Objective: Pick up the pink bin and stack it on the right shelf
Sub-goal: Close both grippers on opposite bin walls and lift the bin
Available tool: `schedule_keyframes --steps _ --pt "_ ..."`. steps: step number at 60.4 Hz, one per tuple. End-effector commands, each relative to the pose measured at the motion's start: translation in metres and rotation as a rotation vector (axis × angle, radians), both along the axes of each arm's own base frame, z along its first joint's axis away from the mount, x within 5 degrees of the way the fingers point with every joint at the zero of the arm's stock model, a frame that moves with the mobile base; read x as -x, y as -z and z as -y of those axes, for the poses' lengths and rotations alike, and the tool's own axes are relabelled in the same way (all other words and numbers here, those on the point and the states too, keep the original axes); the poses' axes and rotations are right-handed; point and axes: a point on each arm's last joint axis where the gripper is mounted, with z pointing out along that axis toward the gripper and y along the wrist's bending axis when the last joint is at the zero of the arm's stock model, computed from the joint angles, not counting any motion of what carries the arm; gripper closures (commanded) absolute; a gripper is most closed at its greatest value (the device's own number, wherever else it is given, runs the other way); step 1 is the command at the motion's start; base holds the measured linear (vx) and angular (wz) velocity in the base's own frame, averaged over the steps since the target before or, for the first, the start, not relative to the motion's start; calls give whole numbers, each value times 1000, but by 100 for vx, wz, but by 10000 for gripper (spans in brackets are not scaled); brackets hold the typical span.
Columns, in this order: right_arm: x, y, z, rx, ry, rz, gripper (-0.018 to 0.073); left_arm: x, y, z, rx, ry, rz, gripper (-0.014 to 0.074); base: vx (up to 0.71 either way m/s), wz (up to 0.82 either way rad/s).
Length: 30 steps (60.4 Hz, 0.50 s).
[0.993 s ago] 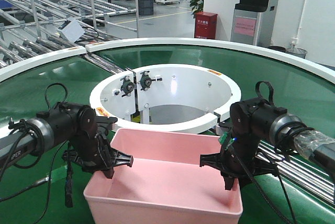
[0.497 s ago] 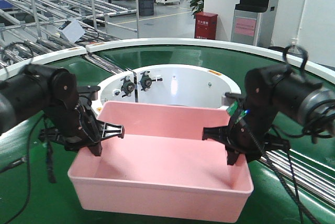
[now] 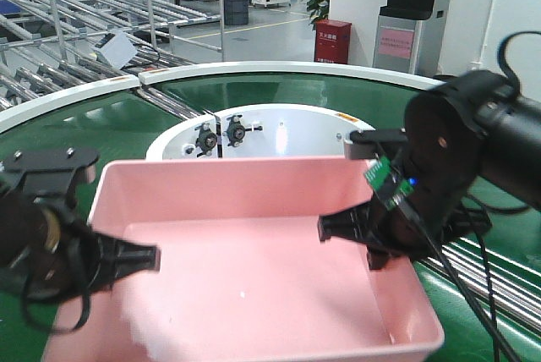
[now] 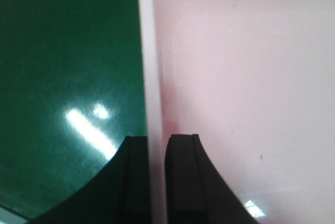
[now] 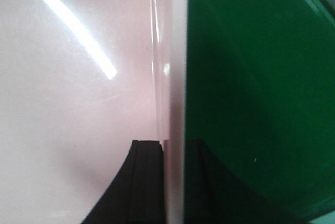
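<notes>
Under the pink bin [image 3: 254,210] curves a green belt [image 3: 279,91]; racks [image 3: 84,7] behind.

Both arms reach inward from either side. The left gripper [image 4: 157,148] and right gripper [image 5: 175,150] each pinch a side wall of the pink bin [image 3: 254,184] between black fingers
</notes>
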Motion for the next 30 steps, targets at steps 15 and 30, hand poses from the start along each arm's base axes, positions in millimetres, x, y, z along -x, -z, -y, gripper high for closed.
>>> schedule_keyframes --steps 15,30 --pt "24 -19 13 -17 -10 131 568 19 -11 -6 59 51 136 492 0 0" --pt "24 -19 13 -17 -9 130 568 19 -11 -6 58 52 137 492 0 0"
